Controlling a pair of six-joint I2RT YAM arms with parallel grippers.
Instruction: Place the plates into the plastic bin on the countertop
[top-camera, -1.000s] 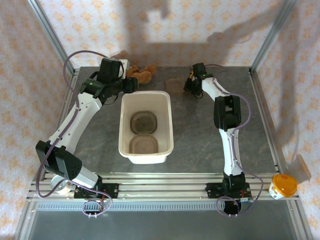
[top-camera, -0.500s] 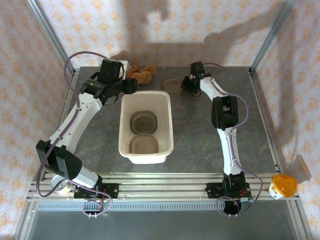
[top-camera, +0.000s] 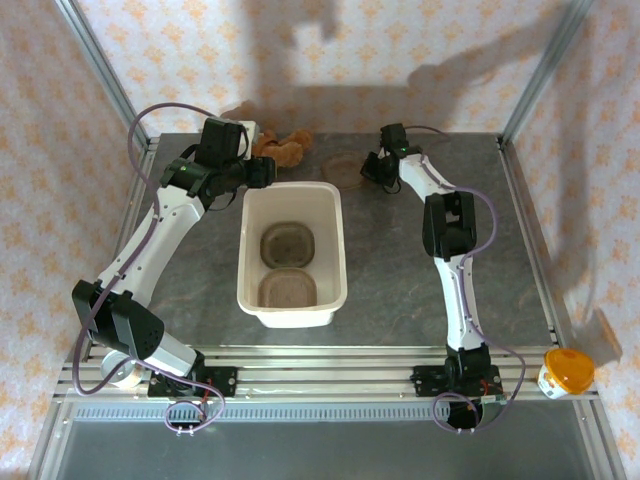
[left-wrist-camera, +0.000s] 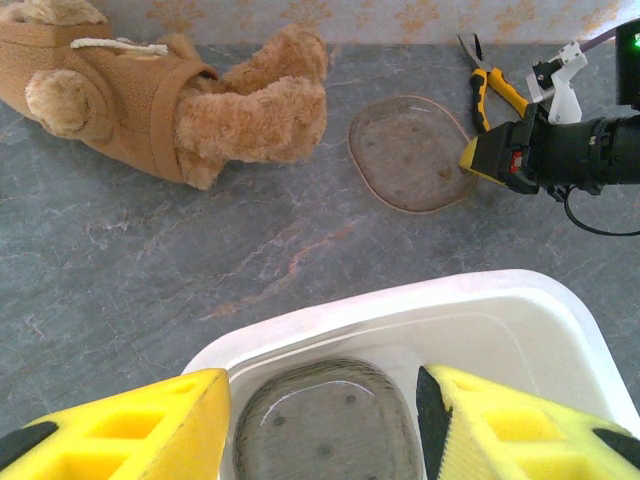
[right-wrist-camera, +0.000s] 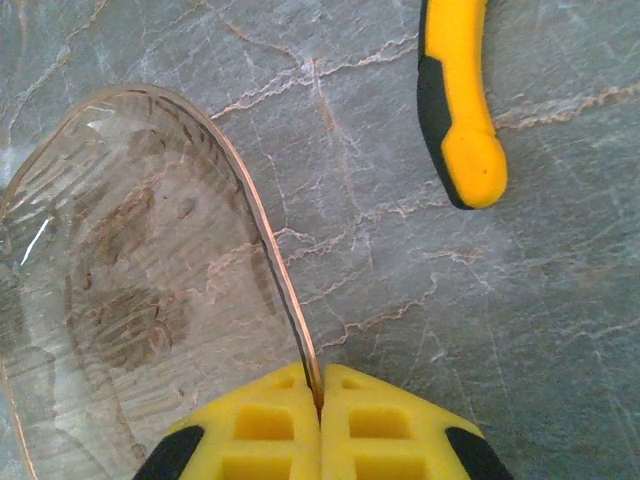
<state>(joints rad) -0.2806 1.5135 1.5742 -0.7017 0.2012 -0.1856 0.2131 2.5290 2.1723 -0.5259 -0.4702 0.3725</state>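
Observation:
The white plastic bin (top-camera: 340, 262) stands mid-countertop and holds two clear plates (top-camera: 288, 243) (top-camera: 287, 288); the far one shows below my left fingers (left-wrist-camera: 325, 425). A third clear plate (top-camera: 346, 169) (left-wrist-camera: 412, 153) (right-wrist-camera: 140, 300) lies on the dark countertop (top-camera: 400, 270) behind the bin. My right gripper (top-camera: 370, 168) (right-wrist-camera: 320, 395) is shut on that plate's right rim, its yellow pads pinching the thin edge. My left gripper (top-camera: 268, 172) (left-wrist-camera: 322, 420) hovers open over the bin's far rim (left-wrist-camera: 400, 300), holding nothing.
A brown teddy bear (top-camera: 280, 148) (left-wrist-camera: 170, 95) lies at the back left of the bin. Yellow-handled pliers (left-wrist-camera: 485, 85) (right-wrist-camera: 455, 100) rest just beyond the plate. An orange-lidded cup (top-camera: 567, 371) sits outside the frame at front right.
The right gripper moved left onto the plate's rim and closed on it. The left arm has not moved.

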